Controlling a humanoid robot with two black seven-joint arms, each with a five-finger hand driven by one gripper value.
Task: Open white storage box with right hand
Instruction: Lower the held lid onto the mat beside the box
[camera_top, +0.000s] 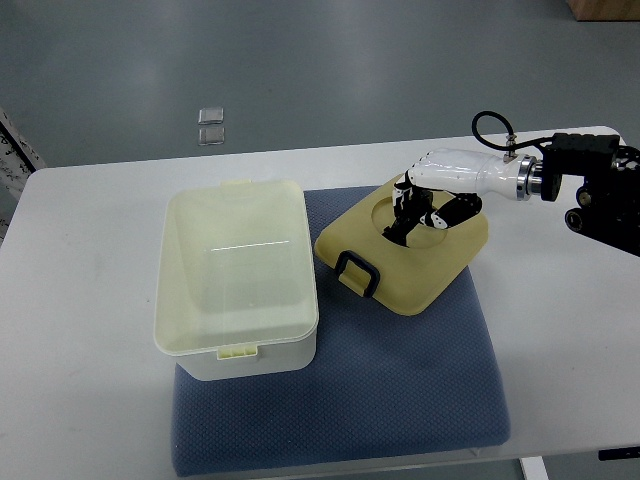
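Note:
The white storage box stands open on the left part of a blue mat, and its inside looks empty. Its cream lid, with a black handle, is held off the box over the mat just to the right, top side up. My right hand reaches in from the right edge and sits over the lid's far edge. Its dark fingers curl down onto the round recess in the lid, holding it. The left arm does not show.
The blue mat covers the middle of the white table. The right arm's black wrist and cable hang over the table's right side. Two small clear squares lie on the grey floor beyond the table.

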